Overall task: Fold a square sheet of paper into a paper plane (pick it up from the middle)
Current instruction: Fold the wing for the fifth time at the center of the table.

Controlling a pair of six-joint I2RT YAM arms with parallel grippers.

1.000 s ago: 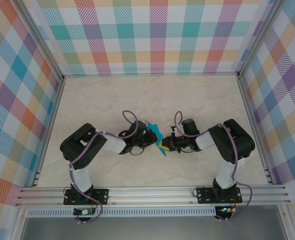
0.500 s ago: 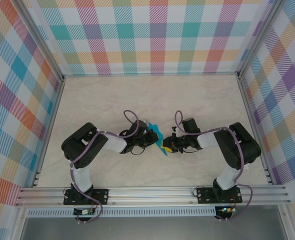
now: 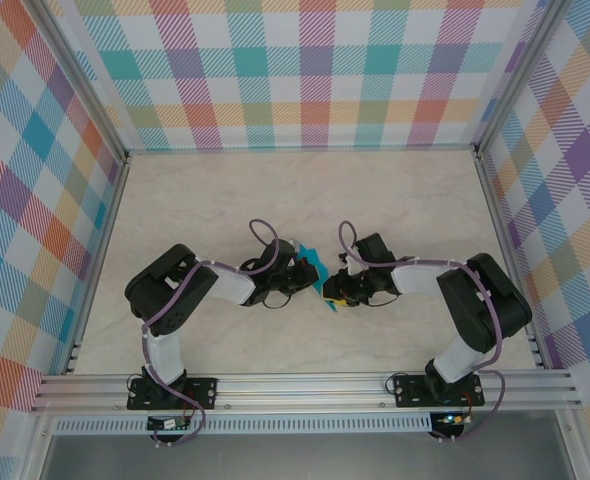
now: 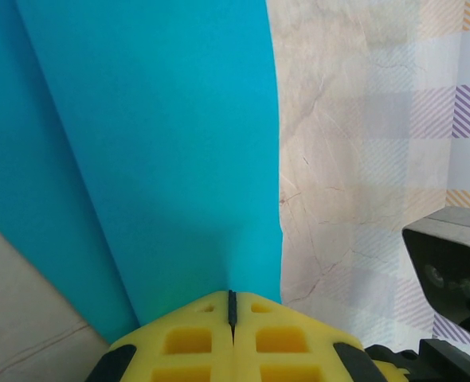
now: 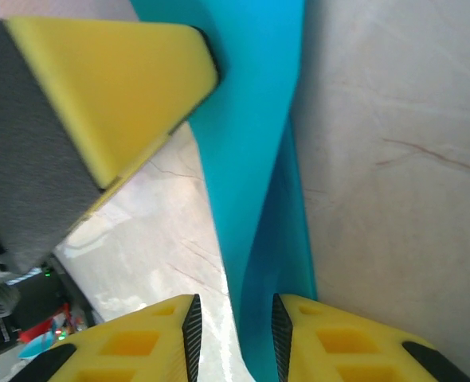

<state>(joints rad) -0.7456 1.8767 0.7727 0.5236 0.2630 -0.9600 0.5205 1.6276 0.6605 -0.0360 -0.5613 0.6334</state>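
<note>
Your left gripper (image 4: 232, 309) is clamped on the square sheet of paper (image 4: 163, 159) at the middle of the table (image 3: 175, 210), and the crease runs from its pads toward 12 o'clock. Your right gripper (image 5: 235, 309) has its jaws slightly apart, with the same sheet passing through the gap.

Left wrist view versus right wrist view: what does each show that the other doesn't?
Left wrist: the left pincer shut on the edge of the folded teal paper, a grey housing. Right wrist: the right pincer with jaws apart, paper standing between them, and a yellow pad of the left pincer upper left. Both: the teal paper and marble table.
</note>
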